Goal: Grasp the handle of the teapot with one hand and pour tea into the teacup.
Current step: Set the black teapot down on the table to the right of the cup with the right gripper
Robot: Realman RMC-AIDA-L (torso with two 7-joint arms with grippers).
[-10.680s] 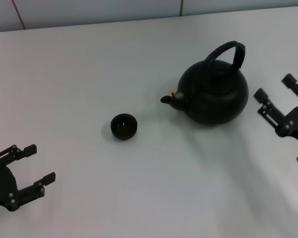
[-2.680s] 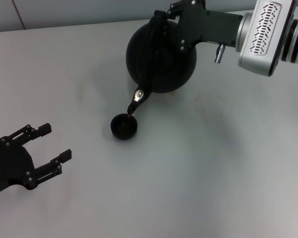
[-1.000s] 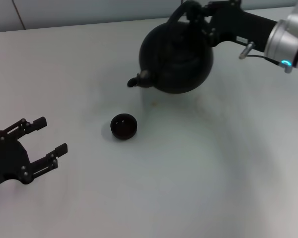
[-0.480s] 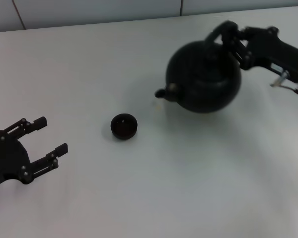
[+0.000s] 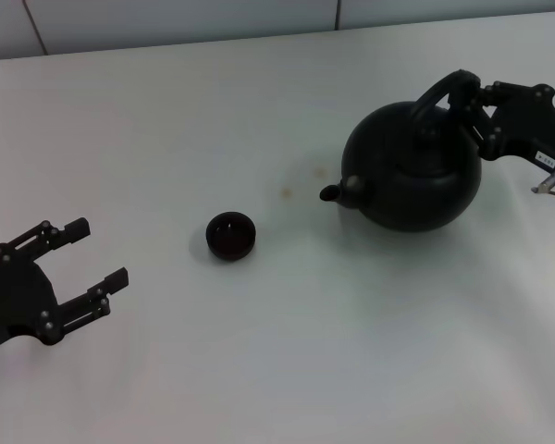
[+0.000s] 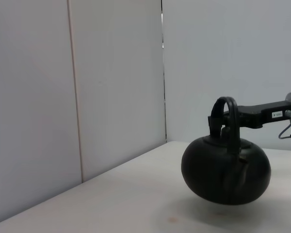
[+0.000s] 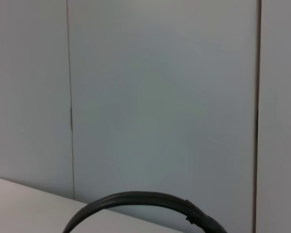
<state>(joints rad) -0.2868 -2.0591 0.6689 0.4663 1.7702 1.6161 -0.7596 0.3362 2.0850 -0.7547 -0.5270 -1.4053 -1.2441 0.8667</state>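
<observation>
The teapot [image 5: 413,173] sits to the right of the teacup [image 5: 231,235], well apart from it, with its short spout [image 5: 338,191] pointing back toward the cup. In the left wrist view the teapot [image 6: 226,168] looks to hang just above the white table [image 5: 259,351], a faint shadow beneath it, though I cannot tell for certain whether its base touches. The right gripper [image 5: 481,116] reaches in from the right of the teapot and its fingers are closed on the far-right end of the handle [image 5: 444,92], the arched black band standing upright over the pot's top. The same grip shows side-on in the left wrist view, the handle [image 6: 224,116] clamped by the gripper [image 6: 235,116]. The right wrist view catches only the curve of the handle [image 7: 140,201] against a pale panelled wall [image 7: 160,97].

The teacup stands upright on the table, alone, with nothing touching it. Between teacup and teapot, nearer the spout, a small faint brownish mark [image 5: 284,192] lies on the tabletop.

The left gripper [image 5: 69,277] hovers well to the left of the teacup, lower in the head view, its fingers spread wide and holding nothing.
</observation>
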